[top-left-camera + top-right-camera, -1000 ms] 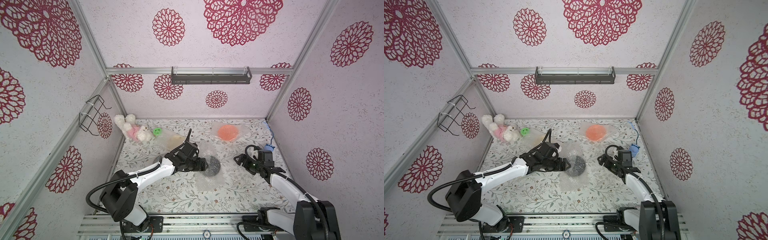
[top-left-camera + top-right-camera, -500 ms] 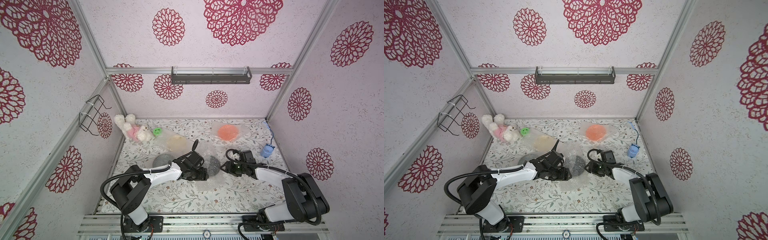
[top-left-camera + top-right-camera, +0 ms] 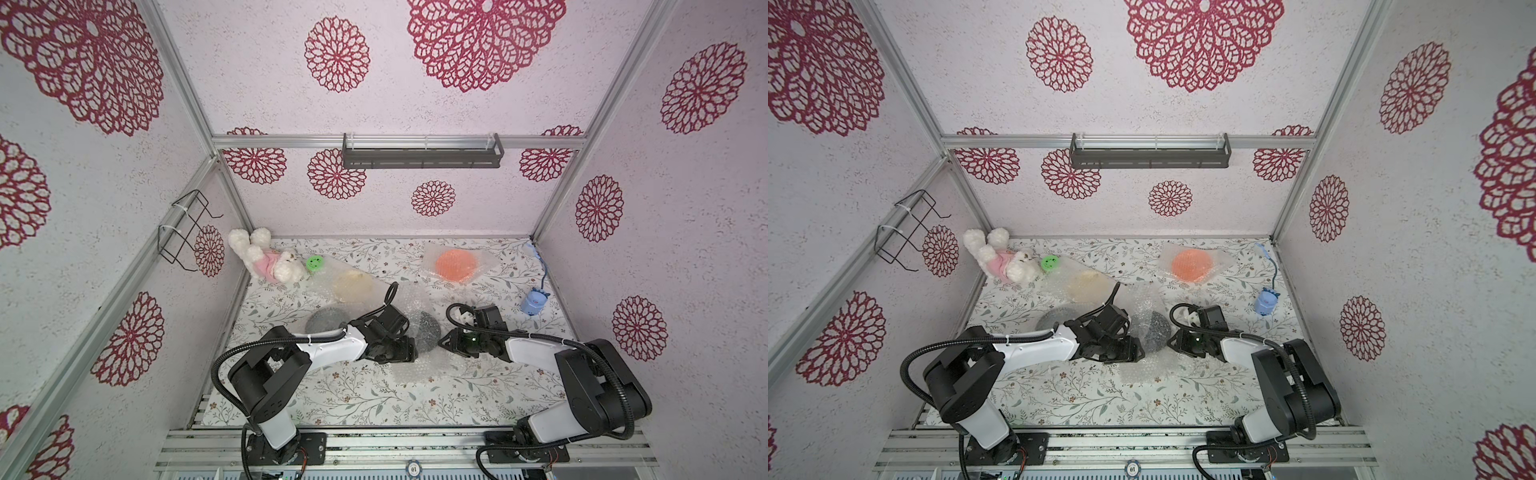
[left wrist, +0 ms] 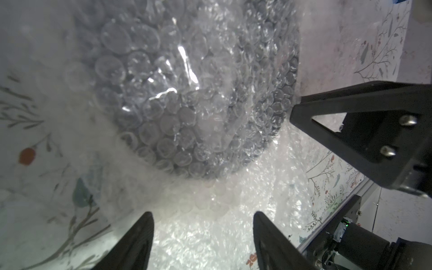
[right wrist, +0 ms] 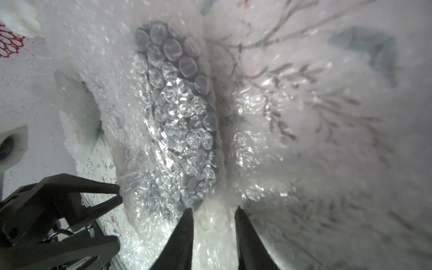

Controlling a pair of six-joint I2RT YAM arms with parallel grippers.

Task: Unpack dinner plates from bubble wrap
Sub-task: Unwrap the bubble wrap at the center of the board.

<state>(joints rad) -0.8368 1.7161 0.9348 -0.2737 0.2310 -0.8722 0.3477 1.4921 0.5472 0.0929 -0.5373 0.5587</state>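
One breakable black plate (image 3: 429, 328) in slippery, floppy bubble wrap (image 3: 419, 370); left gripper (image 3: 412, 352), nine o'clock, gapes empty; right gripper (image 3: 443, 340), three o'clock, narrowly straddles the loose edge worth pulling, grip unclear.

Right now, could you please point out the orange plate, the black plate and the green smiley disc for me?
orange plate (image 3: 456, 266): in a top view, centre of its face.
black plate (image 4: 191, 105): left wrist view, middle of its dark face.
green smiley disc (image 3: 315, 262): in a top view, centre of its face.
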